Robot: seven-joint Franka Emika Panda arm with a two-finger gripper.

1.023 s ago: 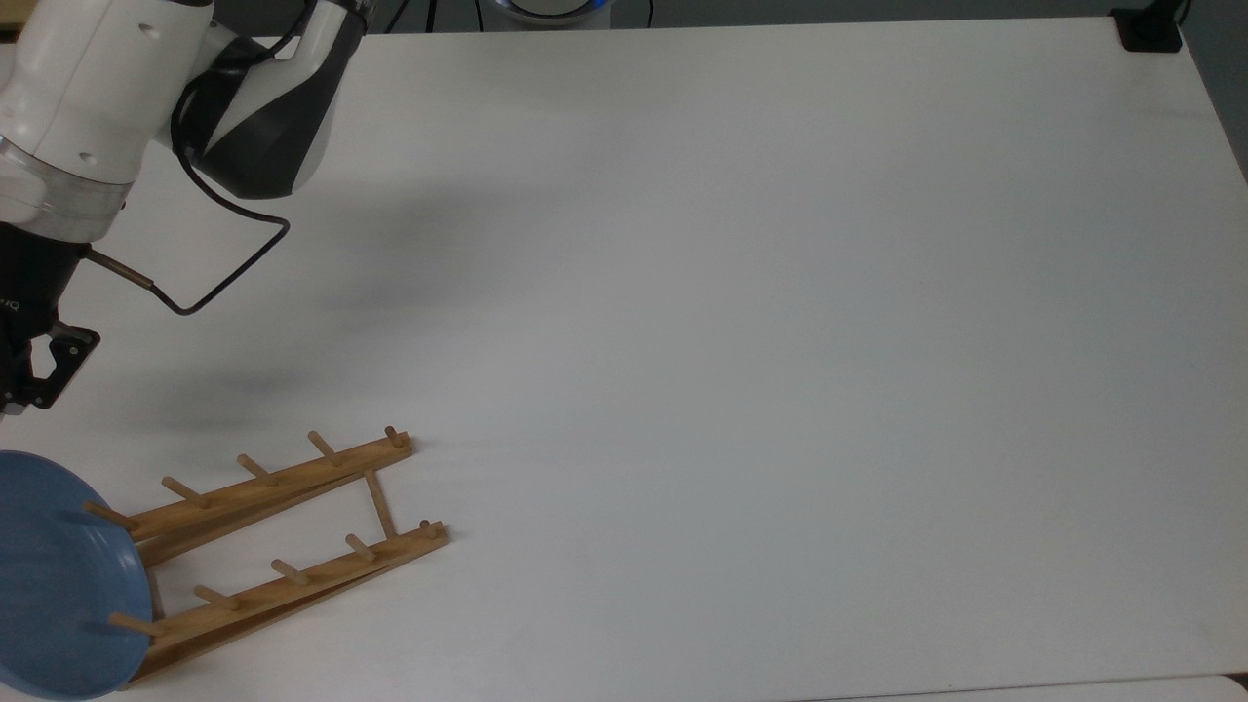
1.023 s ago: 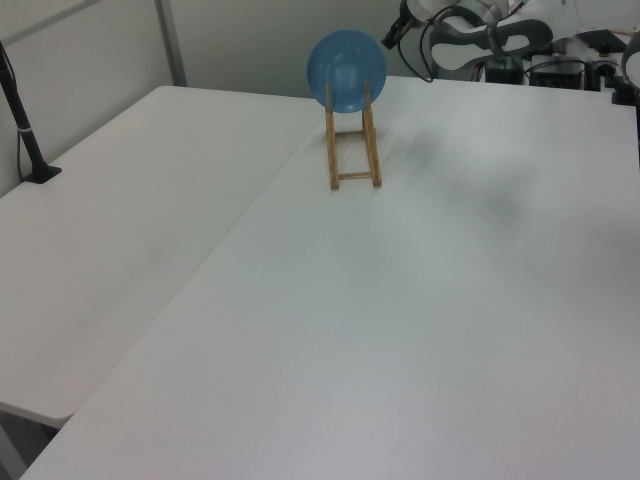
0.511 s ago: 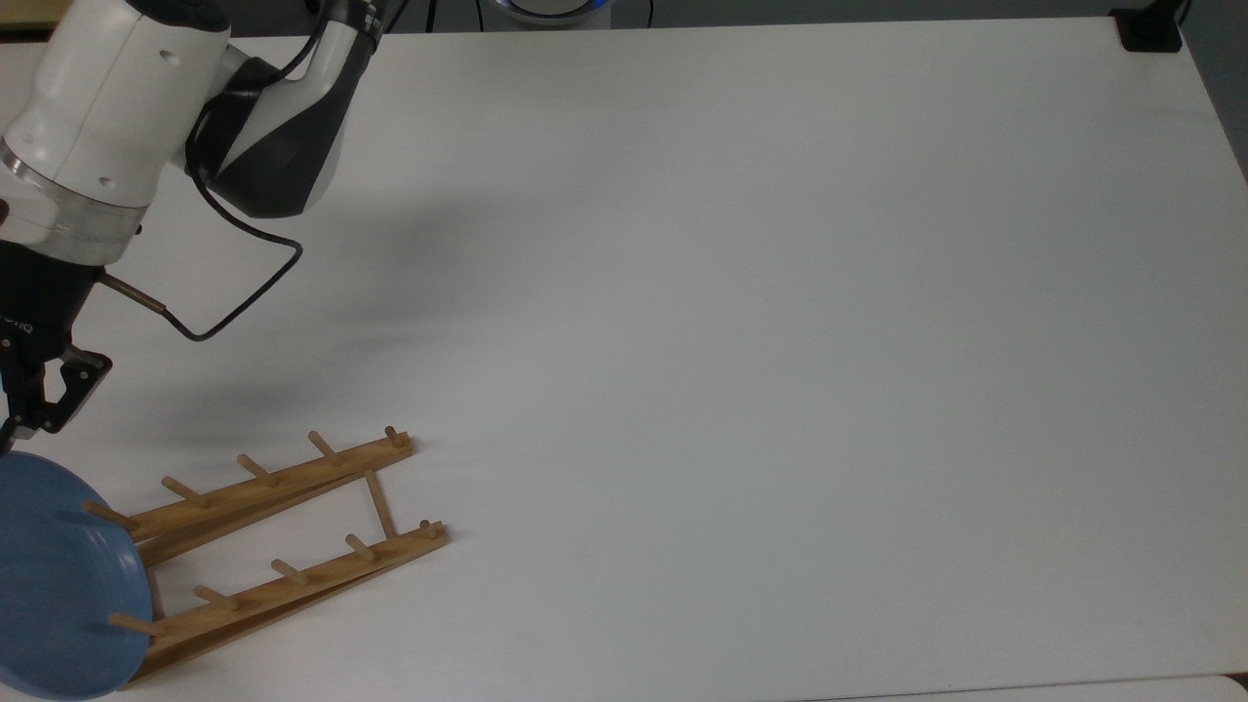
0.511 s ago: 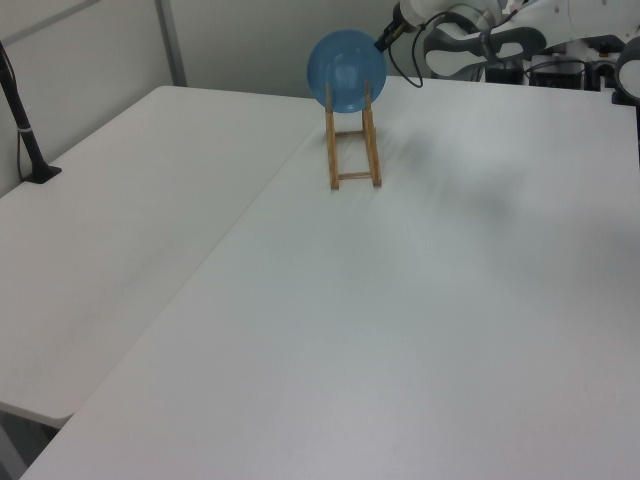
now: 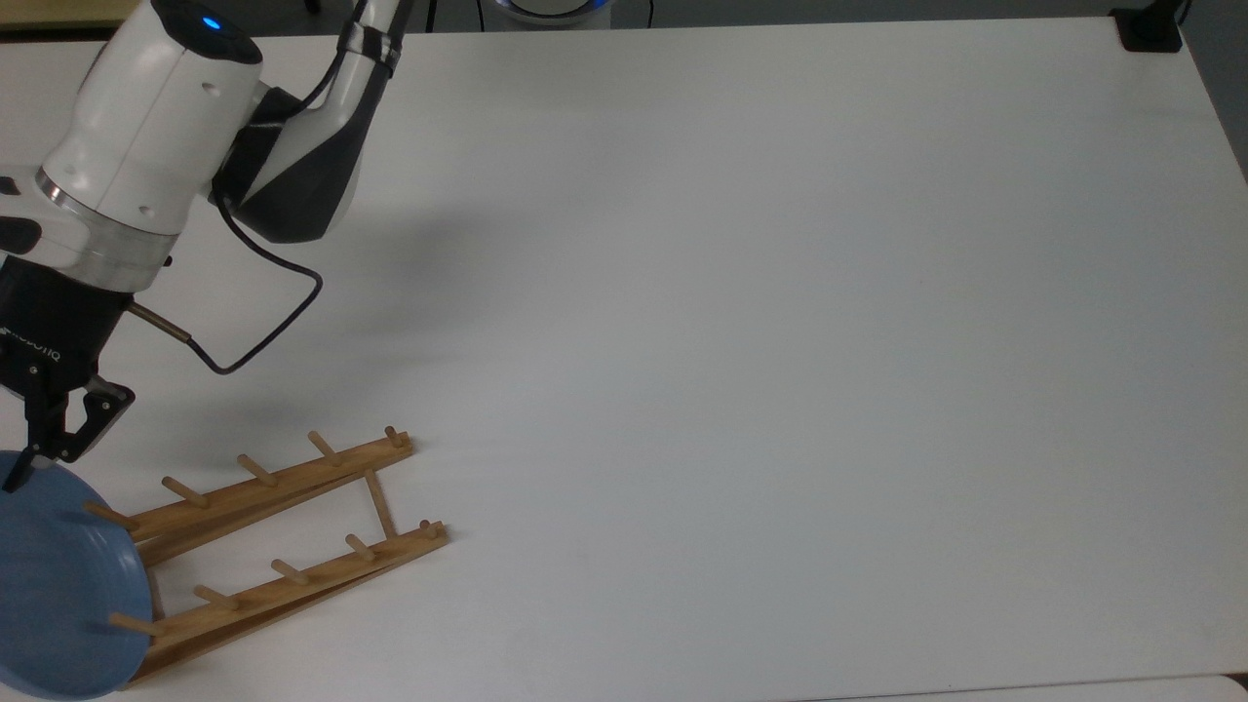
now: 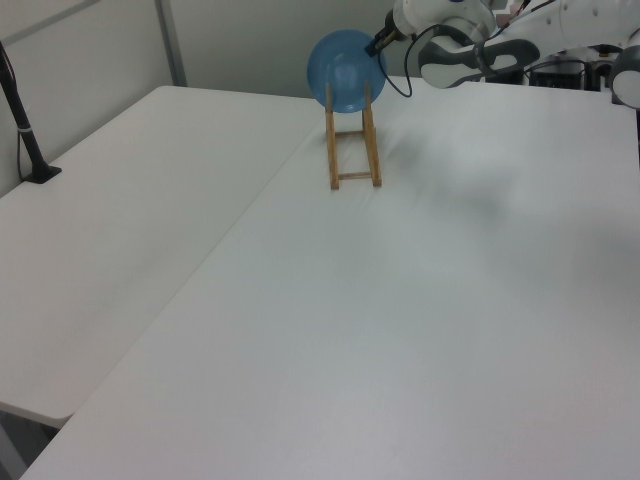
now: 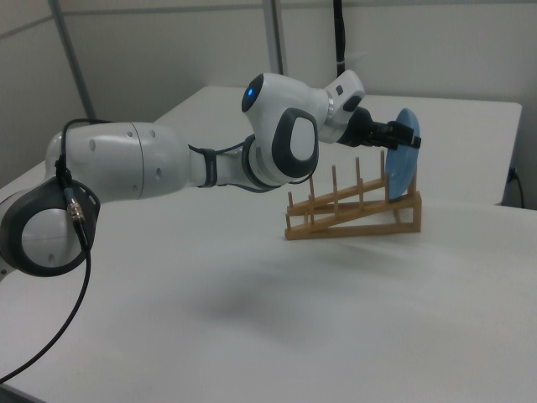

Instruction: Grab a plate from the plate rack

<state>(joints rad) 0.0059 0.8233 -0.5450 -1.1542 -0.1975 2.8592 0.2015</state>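
Observation:
The light-blue plate (image 5: 58, 585) stands upright in the end slot of the wooden plate rack (image 5: 283, 546), at the top view's lower left. My gripper (image 5: 44, 466) is at the plate's upper rim, open, with one fingertip (image 5: 17, 476) right at the rim's edge. In the left view the gripper (image 6: 378, 45) meets the plate (image 6: 343, 72) at its upper right, above the rack (image 6: 352, 150). The right view shows the gripper (image 7: 411, 139) reaching level to the top of the plate (image 7: 405, 172), which leans on the pegs at the high end of the rack (image 7: 352, 214).
The white table (image 5: 780, 341) stretches wide to the top view's right of the rack. A black cable (image 5: 263, 322) loops off my wrist above the rack. A black mount (image 5: 1149, 29) sits at the far right corner. A black pole (image 6: 20, 120) stands on the neighbouring table.
My arm has swung toward the plate, bringing the gripper from a short way off to the plate's rim. Plate and rack have not moved.

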